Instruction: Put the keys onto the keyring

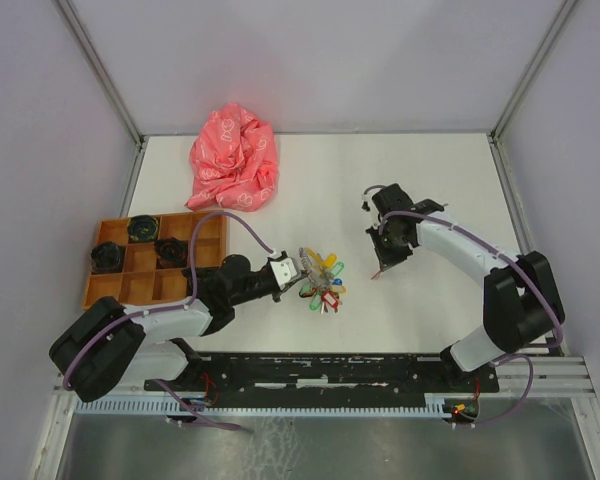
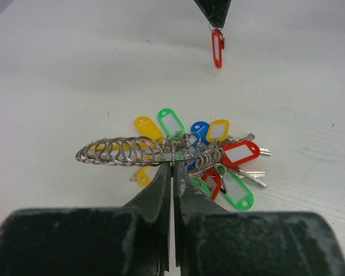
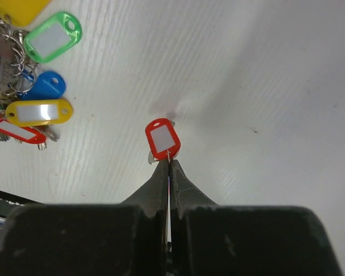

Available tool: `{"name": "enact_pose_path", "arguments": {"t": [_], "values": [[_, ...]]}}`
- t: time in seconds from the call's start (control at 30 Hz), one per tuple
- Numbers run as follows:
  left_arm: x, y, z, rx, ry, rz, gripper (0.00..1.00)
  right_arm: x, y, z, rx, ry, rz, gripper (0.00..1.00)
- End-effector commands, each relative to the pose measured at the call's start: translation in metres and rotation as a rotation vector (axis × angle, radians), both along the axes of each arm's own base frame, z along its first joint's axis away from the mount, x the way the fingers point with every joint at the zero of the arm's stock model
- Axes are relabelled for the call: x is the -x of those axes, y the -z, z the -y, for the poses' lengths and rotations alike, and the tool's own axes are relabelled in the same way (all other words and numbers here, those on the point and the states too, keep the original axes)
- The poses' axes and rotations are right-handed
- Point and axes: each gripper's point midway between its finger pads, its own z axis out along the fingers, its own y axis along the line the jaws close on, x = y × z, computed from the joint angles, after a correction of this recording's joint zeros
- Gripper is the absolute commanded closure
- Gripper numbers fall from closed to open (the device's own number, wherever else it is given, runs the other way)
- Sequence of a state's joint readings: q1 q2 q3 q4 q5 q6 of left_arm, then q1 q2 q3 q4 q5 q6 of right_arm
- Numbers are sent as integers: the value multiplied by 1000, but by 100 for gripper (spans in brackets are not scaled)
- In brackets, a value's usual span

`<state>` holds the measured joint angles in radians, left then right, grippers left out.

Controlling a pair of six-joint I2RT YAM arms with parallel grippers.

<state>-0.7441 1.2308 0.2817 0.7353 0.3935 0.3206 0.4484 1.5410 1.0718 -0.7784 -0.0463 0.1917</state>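
White table [image 1: 430, 170], top view: we log the left gripper [image 1: 300, 272] at a tagged bunch [image 1: 323, 282] and the right gripper [image 1: 382, 266] well apart.
Left wrist: jaws closed tight on the keyring [image 2: 121, 150] coil.
Right wrist: jaws pinched on the red-tagged key [image 3: 163, 138], held above the surface.
Step, as we judge it: threading. The next move calls for opening the right gripper to let go of the key and grip it anew.

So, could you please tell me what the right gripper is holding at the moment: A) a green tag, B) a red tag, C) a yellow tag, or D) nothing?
B: in the right wrist view the right gripper is shut on the small ring of the red tag, apart from the bunch of other tags.
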Motion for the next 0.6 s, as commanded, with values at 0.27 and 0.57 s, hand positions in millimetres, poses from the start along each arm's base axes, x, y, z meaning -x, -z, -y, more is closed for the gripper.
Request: {"name": "enact_pose_path", "arguments": {"t": [0.27,0.57], "values": [[-8,-32,9,77,-13,40,97,-19,29,-25,82,-156,-61,97],[-10,-33,7,79,-28,40,97,-45,34,-51,59,-202,0,81]]}}
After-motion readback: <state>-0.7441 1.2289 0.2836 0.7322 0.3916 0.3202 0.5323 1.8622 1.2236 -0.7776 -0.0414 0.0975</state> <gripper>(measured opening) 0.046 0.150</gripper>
